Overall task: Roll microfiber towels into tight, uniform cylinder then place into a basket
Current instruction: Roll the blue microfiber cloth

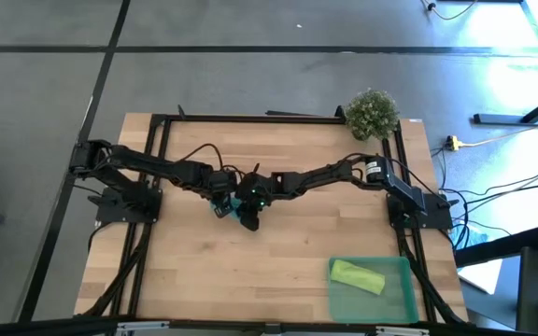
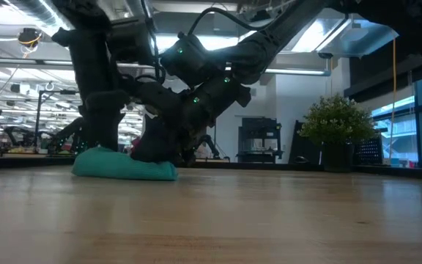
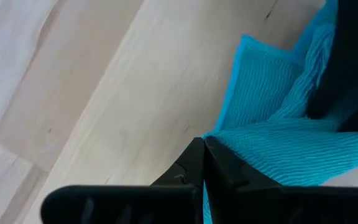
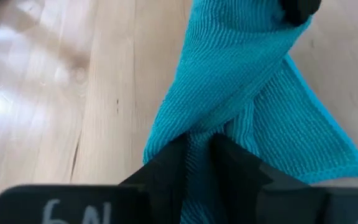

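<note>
A pale wooden table (image 1: 278, 243). At its centre, the right gripper (image 4: 199, 155), part open, has the teal towel (image 4: 241, 81) between its fingers; the left gripper (image 3: 204, 163), closed, touches the towel's edge.

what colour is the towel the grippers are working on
Teal blue-green with a fine ribbed weave; the towel shows best in the right wrist view.

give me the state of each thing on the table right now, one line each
teal towel: on the table at its middle, bunched and partly folded, not a finished roll
lime green towel: rolled, lying in the basket
basket: on the table's near right corner, holding only the green roll
left gripper: shut, at the teal towel's edge
right gripper: part open at the teal towel, cloth between its fingers
plant: upright at the far right corner
</note>
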Controlling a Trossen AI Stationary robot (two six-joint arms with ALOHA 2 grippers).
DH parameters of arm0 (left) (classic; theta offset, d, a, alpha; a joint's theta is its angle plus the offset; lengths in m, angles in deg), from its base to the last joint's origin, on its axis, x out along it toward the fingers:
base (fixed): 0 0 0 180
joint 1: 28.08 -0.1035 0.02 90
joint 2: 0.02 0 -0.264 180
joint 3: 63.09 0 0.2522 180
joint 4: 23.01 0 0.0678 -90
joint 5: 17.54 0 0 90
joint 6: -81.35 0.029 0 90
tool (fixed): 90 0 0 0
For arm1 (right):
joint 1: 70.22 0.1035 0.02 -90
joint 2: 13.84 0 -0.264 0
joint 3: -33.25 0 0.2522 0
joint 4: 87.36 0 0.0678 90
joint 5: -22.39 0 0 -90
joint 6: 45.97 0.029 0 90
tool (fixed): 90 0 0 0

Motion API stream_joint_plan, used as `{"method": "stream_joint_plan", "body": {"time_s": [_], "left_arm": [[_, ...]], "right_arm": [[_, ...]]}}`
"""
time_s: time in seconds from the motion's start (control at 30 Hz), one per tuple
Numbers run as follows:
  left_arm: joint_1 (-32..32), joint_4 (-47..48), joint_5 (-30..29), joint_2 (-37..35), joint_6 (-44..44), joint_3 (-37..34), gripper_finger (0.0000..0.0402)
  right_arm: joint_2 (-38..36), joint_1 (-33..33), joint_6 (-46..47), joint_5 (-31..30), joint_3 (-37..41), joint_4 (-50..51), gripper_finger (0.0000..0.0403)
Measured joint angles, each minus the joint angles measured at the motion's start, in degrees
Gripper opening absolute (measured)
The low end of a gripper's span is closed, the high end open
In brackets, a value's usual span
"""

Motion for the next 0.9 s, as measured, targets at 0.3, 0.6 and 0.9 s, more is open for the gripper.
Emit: {"method": "stream_joint_plan", "body": {"time_s": [0.3, 0.6, 0.9], "left_arm": [[-0.03, -5.10, 0.14, -0.04, 0.54, -3.96, 0.0000], [-0.03, -7.86, 1.03, -0.04, 0.36, -6.57, 0.0000], [0.06, -8.67, 2.08, -0.12, 0.19, -8.31, 0.0000]], "right_arm": [[0.04, -0.07, 0.08, 1.34, 0.00, -0.26, 0.0088], [0.07, -1.08, 2.96, 2.27, 0.00, -0.35, 0.0088], [0.26, -2.99, 4.24, 9.20, -0.93, -0.06, 0.0088]]}}
